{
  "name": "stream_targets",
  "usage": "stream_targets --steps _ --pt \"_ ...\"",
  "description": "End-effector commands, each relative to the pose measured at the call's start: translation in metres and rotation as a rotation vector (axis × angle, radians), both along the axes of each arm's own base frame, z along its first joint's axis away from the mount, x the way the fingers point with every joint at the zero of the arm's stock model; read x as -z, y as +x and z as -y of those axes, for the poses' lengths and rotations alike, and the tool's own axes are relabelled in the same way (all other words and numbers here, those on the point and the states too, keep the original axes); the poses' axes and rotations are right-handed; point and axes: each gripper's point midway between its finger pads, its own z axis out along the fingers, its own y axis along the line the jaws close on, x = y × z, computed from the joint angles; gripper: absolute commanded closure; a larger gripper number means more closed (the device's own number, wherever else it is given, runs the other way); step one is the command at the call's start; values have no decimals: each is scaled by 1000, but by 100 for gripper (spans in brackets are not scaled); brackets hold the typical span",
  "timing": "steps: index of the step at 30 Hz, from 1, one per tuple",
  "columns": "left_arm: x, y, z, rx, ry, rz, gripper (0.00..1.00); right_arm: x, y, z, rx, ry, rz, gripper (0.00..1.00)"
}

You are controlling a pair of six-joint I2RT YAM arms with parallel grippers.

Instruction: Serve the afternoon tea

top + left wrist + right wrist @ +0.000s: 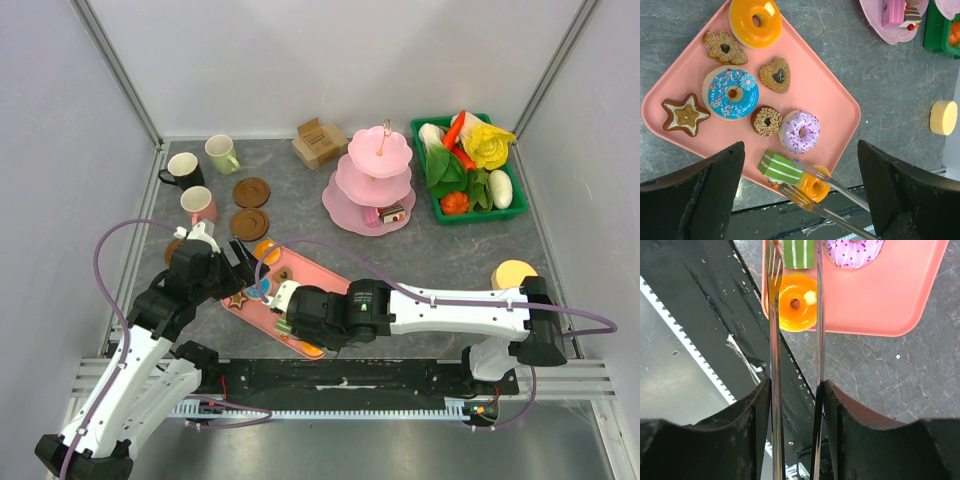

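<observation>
Nine toy pastries (731,92) on pink tray (830,85), at near edge of counter (290,195); small orange donut (792,302) at tray's near corner, green cake slice (799,252) touching it; right hand (796,395) about half open, closing on metal tongs (774,350), one prong along each side of that donut; left hand (801,165) spread wide above tray, holding nothing; black mug (183,168), pale green mug (222,153), pink mug (198,204) and brown coasters (251,191) grouped at counter's far left.

Pastries (730,93) on tray (830,95), mugs (198,204) beside coasters (250,192)
</observation>
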Motion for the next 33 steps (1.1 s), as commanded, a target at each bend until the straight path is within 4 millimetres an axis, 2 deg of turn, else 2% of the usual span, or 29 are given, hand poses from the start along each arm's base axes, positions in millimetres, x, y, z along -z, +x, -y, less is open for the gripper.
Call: stream_targets --steps 1,4,8,18,23,26,33 --pt "-4 3 1 -4 -5 14 1 -12 11 -4 4 7 72 49" --pt "-5 4 1 1 -3 12 1 -7 14 -6 7 -15 88 50" --pt "-5 4 1 2 -2 12 1 -8 18 -10 5 -18 106 56" --pt "-9 4 1 3 -2 24 1 -23 20 -16 41 38 113 74" --pt "-11 5 1 4 -5 31 1 -35 20 -19 63 88 109 75" --pt "-12 5 1 3 -5 33 1 -43 20 -19 72 125 104 81" --pt "-14 6 1 3 -2 39 1 -59 25 -20 113 198 99 83"
